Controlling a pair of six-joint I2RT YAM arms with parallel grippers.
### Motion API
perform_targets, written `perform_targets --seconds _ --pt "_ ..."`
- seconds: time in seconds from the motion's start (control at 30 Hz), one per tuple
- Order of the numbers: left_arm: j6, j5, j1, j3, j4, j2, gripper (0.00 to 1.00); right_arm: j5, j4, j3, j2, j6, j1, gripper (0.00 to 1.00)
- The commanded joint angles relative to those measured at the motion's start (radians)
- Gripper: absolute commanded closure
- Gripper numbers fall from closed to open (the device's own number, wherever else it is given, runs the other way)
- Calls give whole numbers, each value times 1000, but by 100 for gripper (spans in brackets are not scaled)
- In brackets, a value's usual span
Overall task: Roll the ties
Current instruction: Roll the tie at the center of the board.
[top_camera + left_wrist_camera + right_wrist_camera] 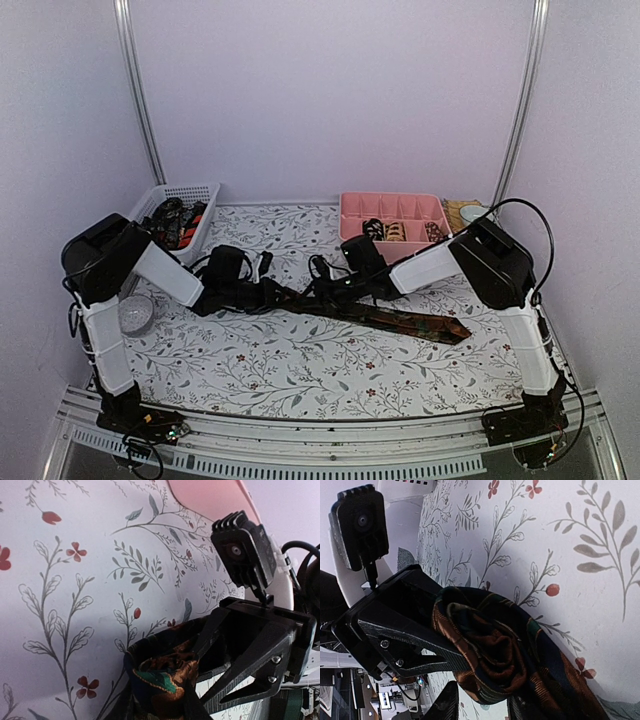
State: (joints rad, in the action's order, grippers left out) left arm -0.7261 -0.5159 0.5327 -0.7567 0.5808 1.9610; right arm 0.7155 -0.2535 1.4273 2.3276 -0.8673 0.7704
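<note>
Brown patterned tie (400, 322) flat on the surface (300, 370), one end coiled. Right fingers are opening at the coil (490, 650) while left fingers pinch it from the opposite side (to stop it unwinding, I'd guess).

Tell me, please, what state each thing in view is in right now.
Tie: partly rolled, with a coil at one end and the wide end lying flat.
Left gripper: shut on the coil.
Right gripper: opening at the coil.
Tray: some compartments hold rolled ties.
Basket: holds loose ties.
</note>
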Motion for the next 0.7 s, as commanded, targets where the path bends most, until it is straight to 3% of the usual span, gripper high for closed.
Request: perform_targets --seconds 0.0,0.4,0.53,0.67 --pt "21 107 22 10 -262 -33 88 -90 187 -73 -92 68 -19 64" --pt "-9 74 6 -34 -292 -4 87 -112 342 -126 -477 455 -29 63" --pt "-12 50 -2 -38 -281 -4 85 -171 340 -128 -483 518 -37 61" --pt "-29 33 -14 -31 -258 -5 82 -216 381 -71 -368 566 -36 58"
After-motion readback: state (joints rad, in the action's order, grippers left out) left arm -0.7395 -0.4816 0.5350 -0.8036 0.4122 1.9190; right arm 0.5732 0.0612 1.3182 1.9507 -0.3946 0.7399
